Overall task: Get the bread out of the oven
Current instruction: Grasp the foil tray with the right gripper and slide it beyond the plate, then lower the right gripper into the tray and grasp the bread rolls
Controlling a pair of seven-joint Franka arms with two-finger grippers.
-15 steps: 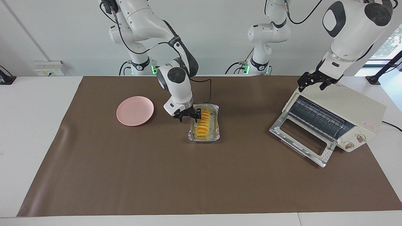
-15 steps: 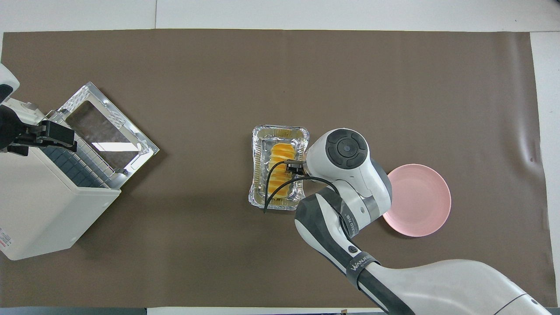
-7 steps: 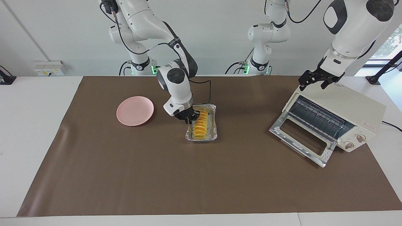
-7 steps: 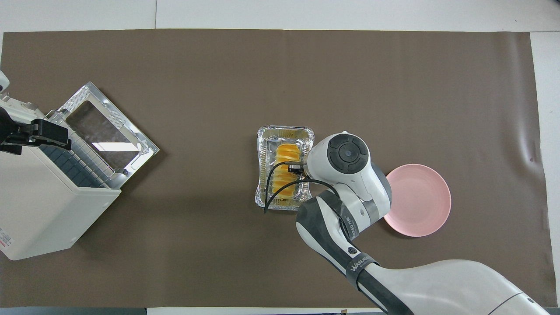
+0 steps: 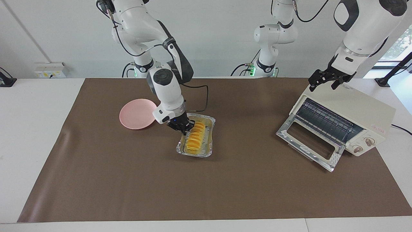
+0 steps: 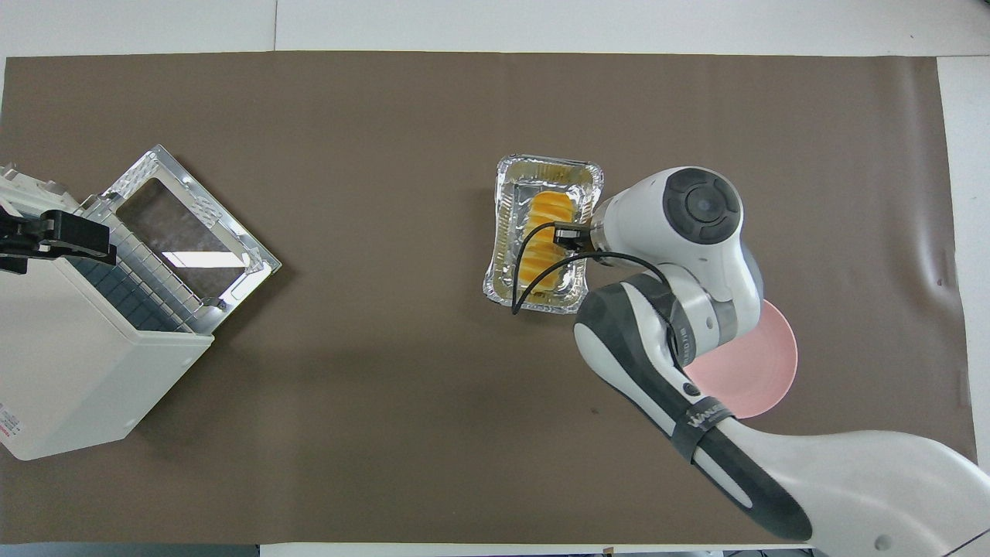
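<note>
In the facing view we see the bread (image 5: 195, 138), a small golden-yellow loaf ridged into slice-like segments, lying lengthwise in a crinkled silver foil tray (image 5: 208, 145) held just above the brown mat (image 5: 128, 180), well apart from the oven (image 5: 349, 120). The right gripper (image 5: 184, 128) is down at the tray's edge nearest the pink plate (image 5: 136, 114), its fingertips pinched together on the foil rim (not on the loaf itself). The oven sits at the left arm's end of the table, its glass door lying open, dark wire rack showing. The left gripper (image 5: 327, 80) hangs over the oven's top, jaws spread wide, holding nothing.

In the overhead view we find the bread (image 6: 545, 247) in the foil tray (image 6: 503, 255), farther from the robots than the pink plate (image 6: 754, 371). The right arm hides its own fingertips here. The left gripper (image 6: 73, 238) is over the oven (image 6: 69, 363).
</note>
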